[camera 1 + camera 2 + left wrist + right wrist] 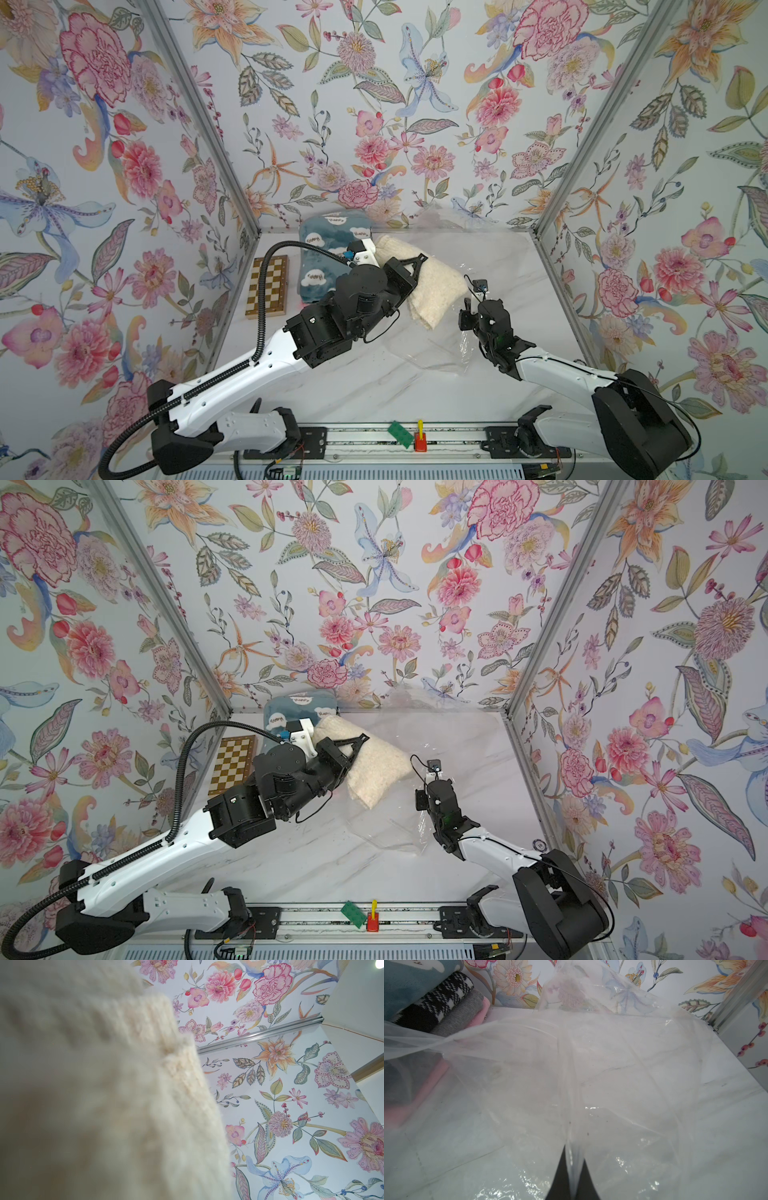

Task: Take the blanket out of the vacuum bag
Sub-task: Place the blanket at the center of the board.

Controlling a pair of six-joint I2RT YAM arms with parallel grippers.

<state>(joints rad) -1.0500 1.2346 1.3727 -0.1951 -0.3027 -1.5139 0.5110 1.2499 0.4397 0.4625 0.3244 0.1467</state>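
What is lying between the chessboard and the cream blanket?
A folded blue blanket with white clouds lies between the chessboard and the cream blanket; both top views show it.

Folded cream fuzzy blanket [436, 282] sits raised and tilted at the clear, crinkly vacuum bag [432, 353]'s left side; the bag lies slack, far end curling upward

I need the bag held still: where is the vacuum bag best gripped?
The near edge of the vacuum bag, coming from the robot's side, where the right gripper pinches it: there the film gathers into a thin ridge that jaws can close on.
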